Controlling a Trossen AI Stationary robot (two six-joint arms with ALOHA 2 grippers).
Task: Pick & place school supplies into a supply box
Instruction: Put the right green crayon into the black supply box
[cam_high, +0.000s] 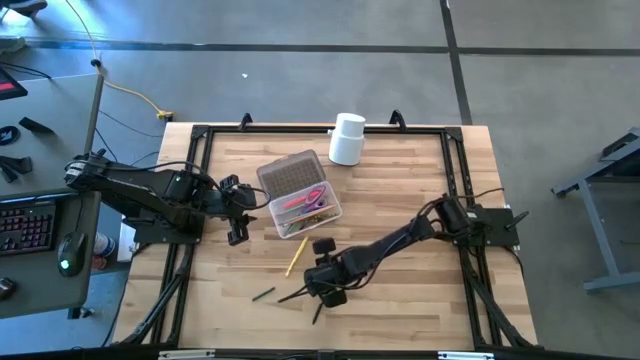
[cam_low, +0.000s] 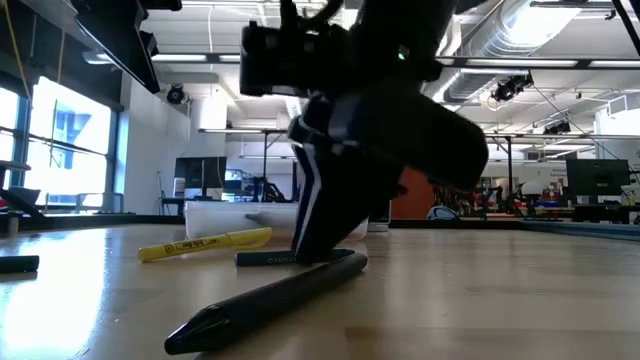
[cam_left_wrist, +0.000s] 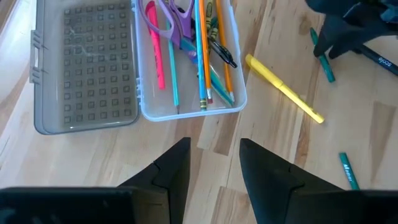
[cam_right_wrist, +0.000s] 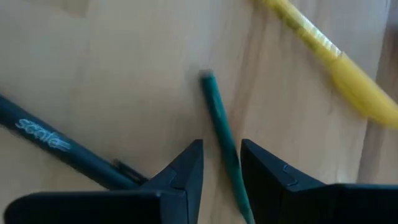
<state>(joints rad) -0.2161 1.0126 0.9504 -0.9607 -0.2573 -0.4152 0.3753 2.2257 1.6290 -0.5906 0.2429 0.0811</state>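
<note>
The supply box (cam_high: 303, 207) lies open with its grey lid (cam_left_wrist: 84, 65) flat beside it. It holds purple scissors (cam_left_wrist: 180, 18), pens and pencils. My left gripper (cam_left_wrist: 214, 146) hovers open just by the box's left side (cam_high: 238, 228). My right gripper (cam_high: 325, 290) is down at the table, open, with its fingers on either side of a green pencil (cam_right_wrist: 219, 127). A yellow highlighter (cam_high: 296, 257), a black pen (cam_low: 270, 298) and another green pencil (cam_high: 262, 294) lie flat on the wood. My right gripper comes from above, slanting, with one finger (cam_right_wrist: 186, 168) on each side of the green pencil's middle (cam_right_wrist: 227, 155), which lies flat on the table along the gap. Whether the fingers touch it, I cannot tell.
A white cylindrical container (cam_high: 347, 138) stands near the table's far edge. The black pen (cam_right_wrist: 56, 146) lies close beside my right gripper, and the yellow highlighter (cam_right_wrist: 336, 53) a little beyond it. Bare wood stretches across the table's right half (cam_high: 420, 195).
</note>
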